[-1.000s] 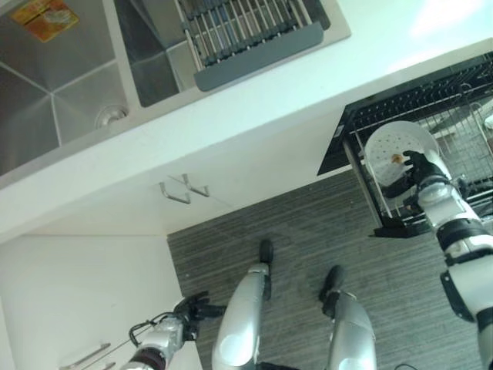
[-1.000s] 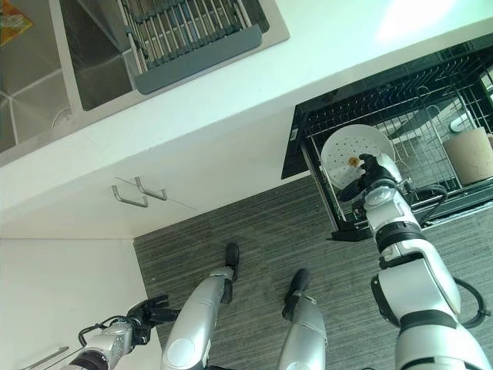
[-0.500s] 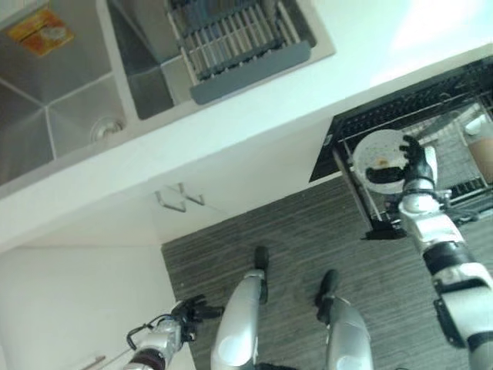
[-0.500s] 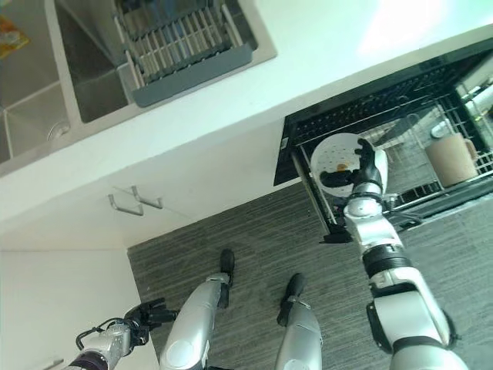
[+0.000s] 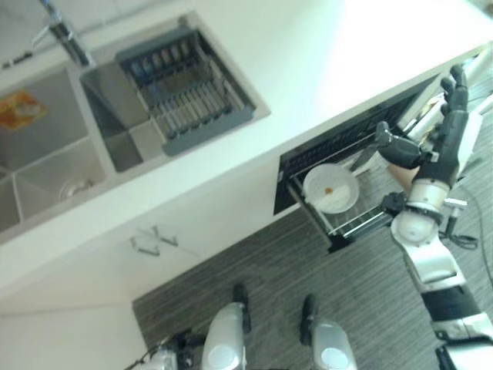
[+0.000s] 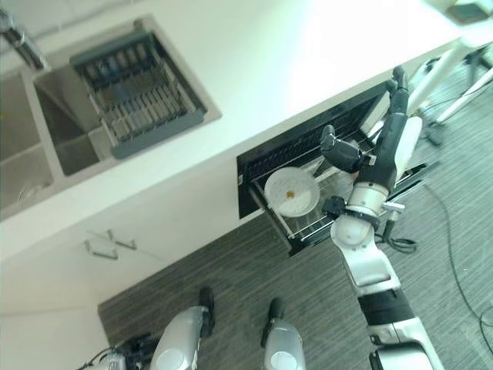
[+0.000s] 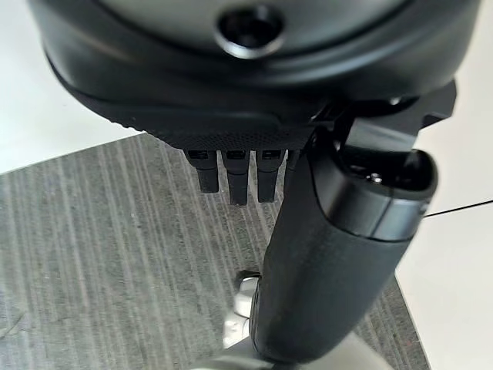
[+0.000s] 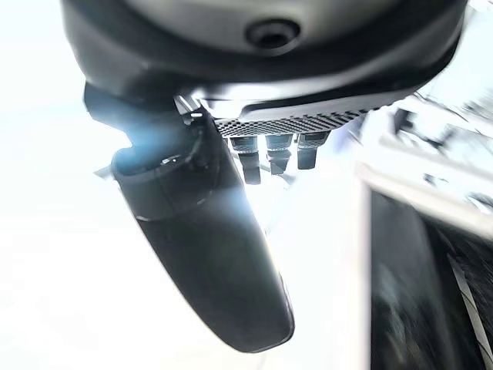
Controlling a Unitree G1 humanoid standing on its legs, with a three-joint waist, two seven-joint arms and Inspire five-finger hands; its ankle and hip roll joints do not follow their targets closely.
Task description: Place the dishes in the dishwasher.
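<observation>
A white plate [image 5: 330, 189] with a small orange speck leans in the pulled-out dishwasher rack [image 5: 348, 226] under the counter; the plate [image 6: 291, 193] shows in both eye views. My right hand [image 5: 447, 131] is raised above and to the right of the rack, apart from the plate, fingers straight and thumb spread, holding nothing. A tan cup [image 5: 396, 173] sits in the rack, partly hidden behind that hand. My left hand [image 7: 323, 254] hangs low at my side over the grey floor, fingers relaxed and empty.
A double sink [image 5: 54, 166] with a grey drying rack [image 5: 185, 100] and a faucet [image 5: 65, 38] is set in the white counter [image 5: 308, 69] at the left. Cabinet handles [image 5: 154, 240] stick out below it. White stand legs [image 6: 454, 62] are at the far right.
My right hand has let go of the plate and lifted up and away with its fingers straightened. The plate stays in the rack. The camera view has shifted.
</observation>
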